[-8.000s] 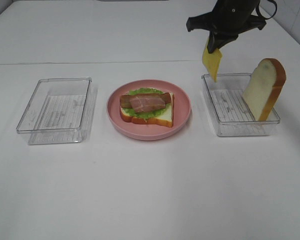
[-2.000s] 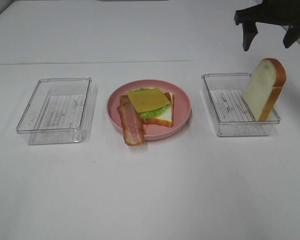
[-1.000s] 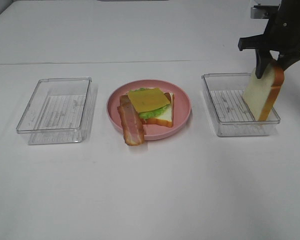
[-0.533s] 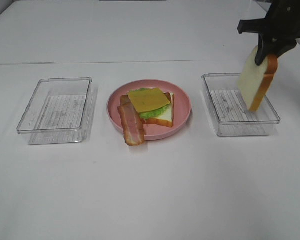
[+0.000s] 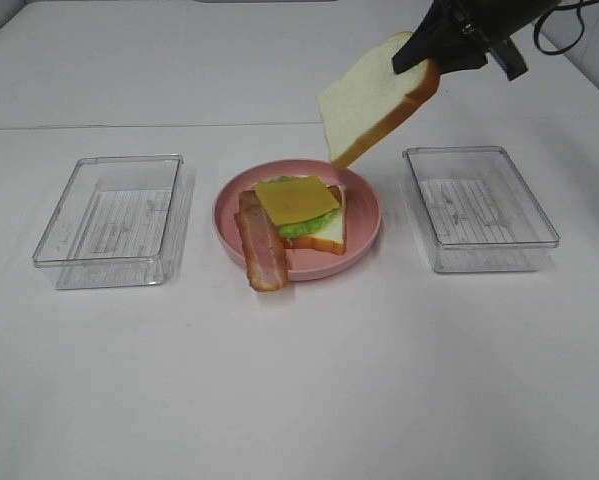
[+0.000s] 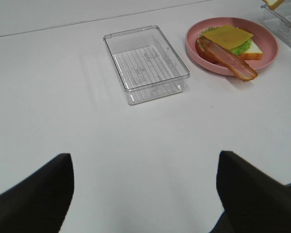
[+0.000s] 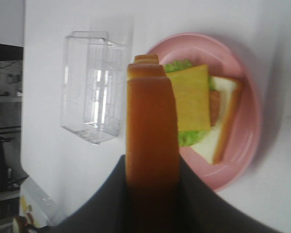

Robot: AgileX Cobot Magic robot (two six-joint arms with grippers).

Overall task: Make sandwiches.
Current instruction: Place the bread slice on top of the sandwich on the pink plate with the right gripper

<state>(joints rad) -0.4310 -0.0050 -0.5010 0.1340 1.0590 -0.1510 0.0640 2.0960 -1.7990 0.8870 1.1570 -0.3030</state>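
On the pink plate lies an open stack: a bread slice, green lettuce and a yellow cheese square. One bacon strip slants off the stack over the plate's near rim. My right gripper is shut on a second white bread slice, held tilted in the air above the plate's far right side. In the right wrist view its crust sits between my fingers, over the cheese. My left gripper is open and empty, well short of the plate.
A clear plastic tray stands left of the plate, and another clear tray stands to its right. Both trays hold nothing. The left tray also shows in the left wrist view, ahead of the open gripper.
My right gripper closed on the bread slice leaning in the right tray, lifted it out, and carried it left to above the plate. The left gripper has not moved.
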